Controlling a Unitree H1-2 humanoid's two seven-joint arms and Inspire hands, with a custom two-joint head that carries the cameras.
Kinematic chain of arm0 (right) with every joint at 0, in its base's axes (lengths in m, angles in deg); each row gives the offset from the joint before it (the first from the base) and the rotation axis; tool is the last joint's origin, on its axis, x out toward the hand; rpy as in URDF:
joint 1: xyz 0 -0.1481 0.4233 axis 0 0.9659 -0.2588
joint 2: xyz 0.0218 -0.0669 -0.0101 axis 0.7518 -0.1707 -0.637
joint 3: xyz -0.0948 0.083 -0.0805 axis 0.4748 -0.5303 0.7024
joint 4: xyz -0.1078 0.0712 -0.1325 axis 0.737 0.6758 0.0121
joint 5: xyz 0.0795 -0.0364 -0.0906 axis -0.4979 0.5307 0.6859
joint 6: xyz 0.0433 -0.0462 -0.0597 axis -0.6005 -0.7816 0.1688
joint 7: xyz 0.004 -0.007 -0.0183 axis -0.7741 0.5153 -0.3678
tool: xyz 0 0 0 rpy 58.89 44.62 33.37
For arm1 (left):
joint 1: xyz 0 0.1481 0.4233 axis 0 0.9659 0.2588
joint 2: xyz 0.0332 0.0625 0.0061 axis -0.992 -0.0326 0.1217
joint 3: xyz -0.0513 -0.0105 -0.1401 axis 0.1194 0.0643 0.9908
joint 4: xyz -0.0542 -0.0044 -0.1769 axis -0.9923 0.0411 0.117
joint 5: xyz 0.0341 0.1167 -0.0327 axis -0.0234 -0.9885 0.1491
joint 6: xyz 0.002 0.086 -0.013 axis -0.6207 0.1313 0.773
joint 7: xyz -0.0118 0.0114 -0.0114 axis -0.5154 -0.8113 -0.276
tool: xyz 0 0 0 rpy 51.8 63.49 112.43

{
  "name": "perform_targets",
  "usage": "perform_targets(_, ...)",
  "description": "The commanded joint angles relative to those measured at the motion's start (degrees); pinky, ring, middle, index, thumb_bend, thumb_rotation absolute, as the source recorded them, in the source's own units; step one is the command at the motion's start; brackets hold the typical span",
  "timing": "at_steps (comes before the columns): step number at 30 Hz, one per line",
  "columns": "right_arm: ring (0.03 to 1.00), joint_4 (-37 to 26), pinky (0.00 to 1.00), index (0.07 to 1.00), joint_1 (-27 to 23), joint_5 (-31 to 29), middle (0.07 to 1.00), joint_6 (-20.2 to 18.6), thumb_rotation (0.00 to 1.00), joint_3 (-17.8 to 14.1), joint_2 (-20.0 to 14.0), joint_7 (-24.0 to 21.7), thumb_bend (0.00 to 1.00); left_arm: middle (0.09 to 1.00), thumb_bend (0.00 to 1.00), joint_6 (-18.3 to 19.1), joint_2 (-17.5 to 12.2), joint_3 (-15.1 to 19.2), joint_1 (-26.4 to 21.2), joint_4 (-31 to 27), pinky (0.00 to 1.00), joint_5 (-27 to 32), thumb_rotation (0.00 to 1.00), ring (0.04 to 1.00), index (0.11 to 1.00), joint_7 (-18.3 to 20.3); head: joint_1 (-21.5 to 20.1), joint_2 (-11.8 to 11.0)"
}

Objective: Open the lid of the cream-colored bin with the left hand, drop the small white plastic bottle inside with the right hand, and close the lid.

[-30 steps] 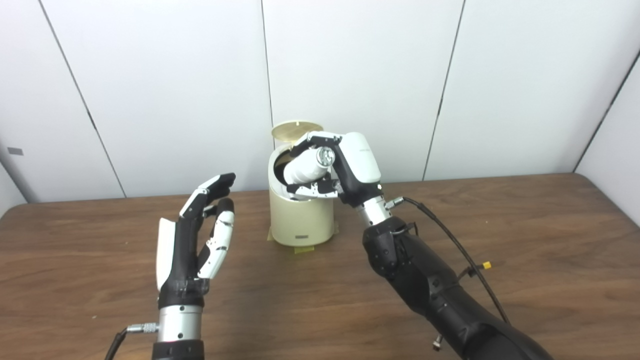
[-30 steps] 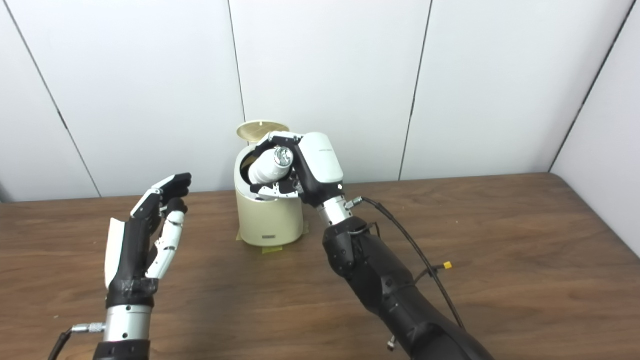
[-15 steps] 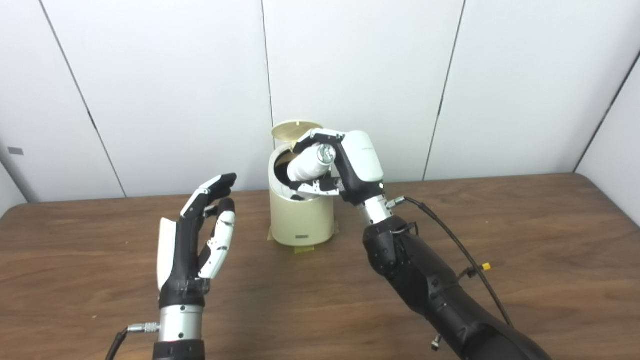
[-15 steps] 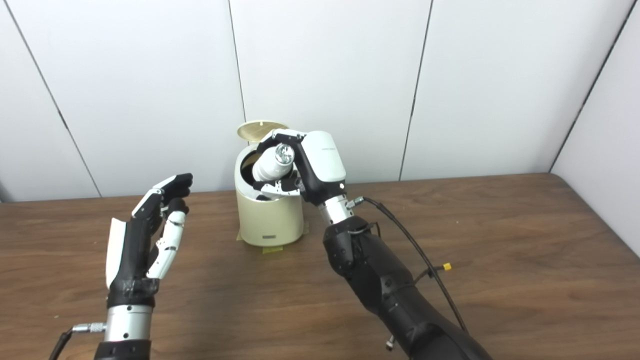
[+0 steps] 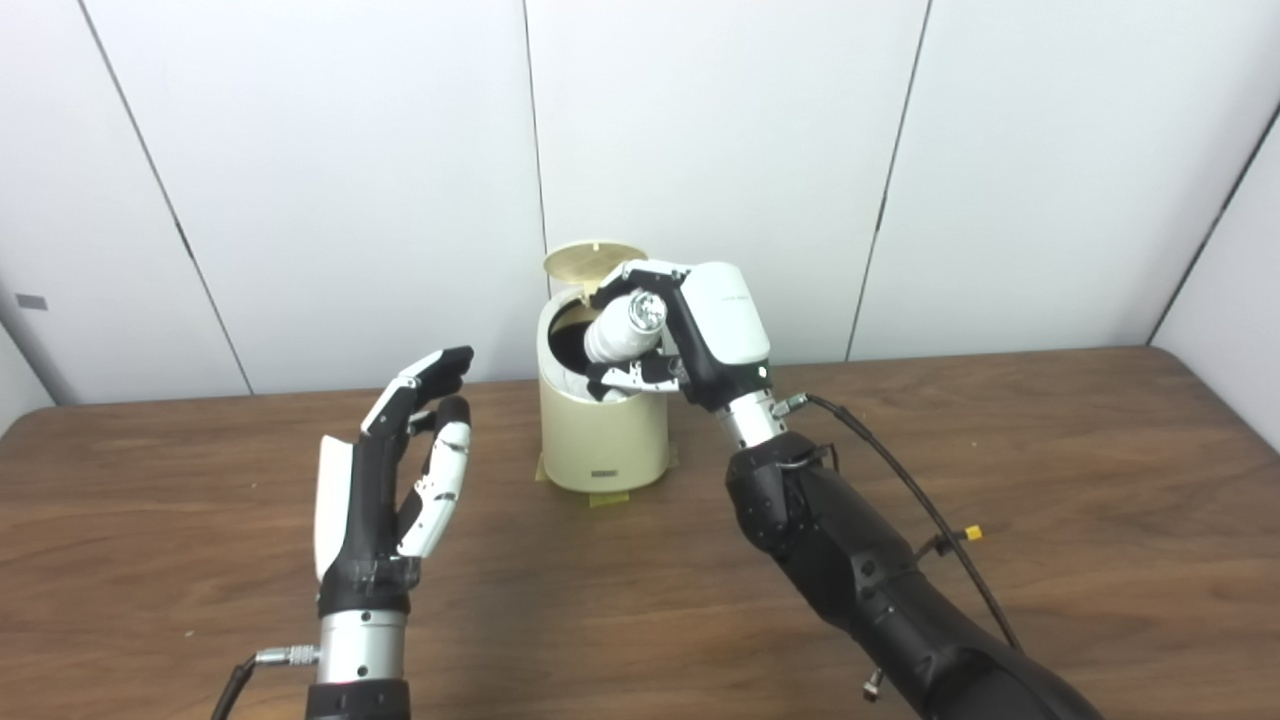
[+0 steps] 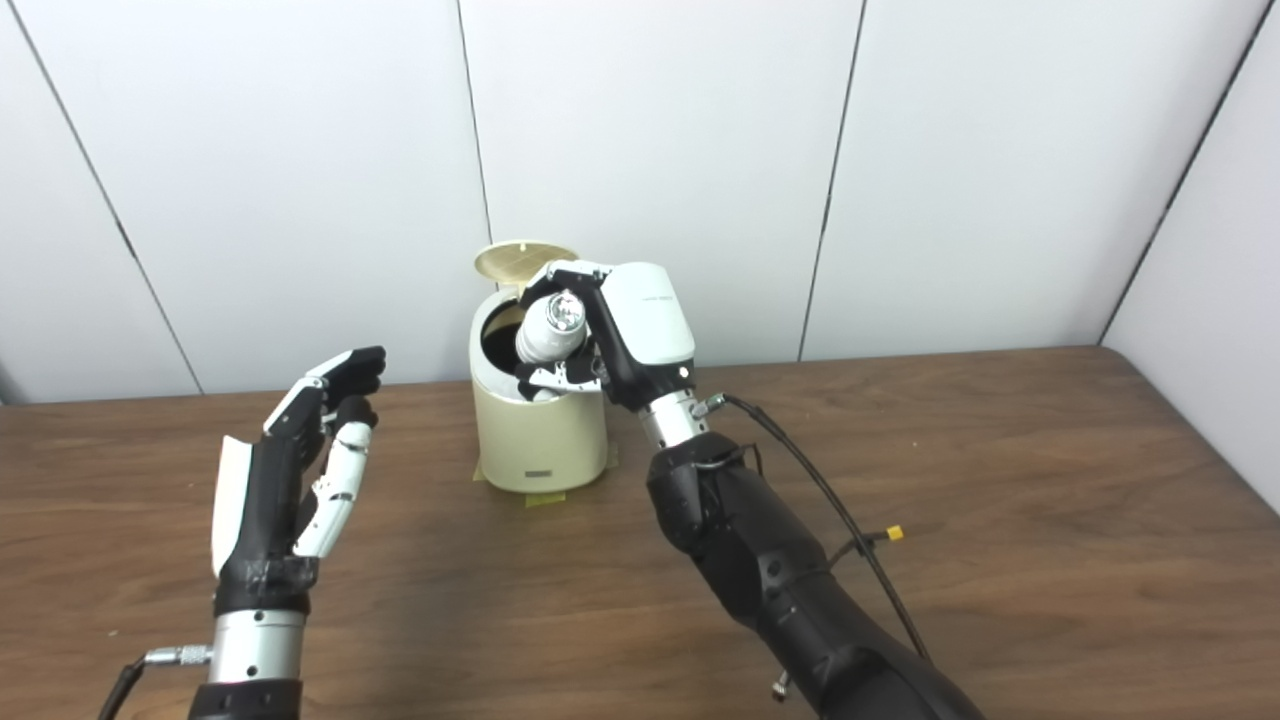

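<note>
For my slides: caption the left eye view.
Right hand tips the white bottle into the open cream bin; left hand waits.

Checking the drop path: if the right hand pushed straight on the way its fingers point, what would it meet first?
Probably the cream-colored bin: the right hand, holding the small white plastic bottle, aims down-left into the opening, though depth is unclear.

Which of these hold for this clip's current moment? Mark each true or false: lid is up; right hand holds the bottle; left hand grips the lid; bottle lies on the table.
1. The bin's lid is up. True.
2. The right hand holds the bottle over the opening. True.
3. The left hand grips the lid. False: it is open, upright and apart from the bin.
4. The bottle lies on the table. False: it is held tilted above the bin's mouth.
</note>
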Motion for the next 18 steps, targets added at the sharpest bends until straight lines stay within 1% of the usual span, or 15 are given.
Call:
perform_targets(1, 0.416, -1.84, 0.33, 0.5, -2.8, -0.84, 0.494, 0.77, 0.0, -0.68, -0.36, 0.9, 0.52, 0.803, 0.3, -1.67, 0.24, -0.24, -2.04, -1.59, 0.69, -0.43, 0.77, 0.793, 0.8, -0.46, -0.1, 0.03)
perform_targets(3, 0.421, -1.94, 0.34, 0.499, -2.71, -1.57, 0.494, 0.85, 0.0, -0.91, -0.17, 0.3, 0.52, 0.802, 0.31, -1.69, 0.31, -0.2, -2.01, -1.57, 0.69, -0.39, 0.77, 0.792, 0.8, -0.54, -0.04, 0.08)
perform_targets(7, 0.44, -3.4, 0.37, 0.494, -2.06, -4.06, 0.487, 0.89, 0.0, -1.46, 0.11, -2.66, 0.53, 0.802, 0.3, -1.58, 0.24, -0.23, -2.05, -1.61, 0.69, -0.44, 0.76, 0.791, 0.8, -0.44, -0.05, 0.1)
perform_targets(10, 0.458, -3.61, 0.39, 0.494, -1.92, -4.49, 0.48, 0.99, 0.0, -1.48, 0.08, -3.25, 0.53, 0.803, 0.31, -1.72, 0.12, -0.22, -2.08, -1.49, 0.7, -0.59, 0.77, 0.792, 0.801, -0.48, -0.02, 0.01)
perform_targets(11, 0.462, -3.61, 0.4, 0.489, -1.9, -4.54, 0.497, 1.01, 0.09, -1.49, 0.06, -3.37, 0.53, 0.804, 0.31, -1.67, 0.08, -0.22, -2.08, -1.5, 0.7, -0.58, 0.77, 0.793, 0.802, -0.43, -0.07, 0.03)
perform_targets(13, 0.466, -3.62, 0.41, 0.487, -1.87, -4.9, 0.509, 1.32, 0.13, -1.58, 0.04, -3.69, 0.52, 0.806, 0.31, -1.76, 0.05, -0.18, -2.1, -1.47, 0.7, -0.34, 0.77, 0.794, 0.804, -0.39, -0.04, 0.04)
perform_targets(14, 0.469, -3.59, 0.41, 0.51, -1.87, -5.17, 0.513, 1.49, 0.19, -1.66, 0.05, -3.9, 0.81, 0.806, 0.3, -1.86, 0.02, -0.17, -2.11, -1.42, 0.7, -0.29, 0.77, 0.795, 0.804, -0.4, -0.04, 0.04)
perform_targets(15, 0.471, -3.6, 0.42, 0.52, -1.85, -5.47, 0.517, 1.57, 0.21, -1.72, 0.04, -4.17, 0.9, 0.806, 0.3, -1.87, 0.03, -0.16, -2.11, -1.39, 0.7, -0.37, 0.77, 0.794, 0.804, -0.47, -0.05, 0.04)
perform_targets(17, 0.484, -3.66, 0.43, 0.539, -1.79, -6.08, 0.53, 1.57, 0.24, -1.84, 0.04, -4.82, 0.98, 0.806, 0.31, -1.66, 0.0, -0.16, -2.08, -1.45, 0.7, -0.45, 0.77, 0.796, 0.804, -0.41, -0.08, 0.05)
perform_targets(18, 0.486, -3.78, 0.44, 0.543, -1.74, -6.18, 0.533, 1.4, 0.25, -1.84, 0.03, -5.04, 0.99, 0.806, 0.31, -1.67, 0.01, -0.14, -2.08, -1.44, 0.7, -0.46, 0.77, 0.796, 0.805, -0.46, -0.1, 0.03)
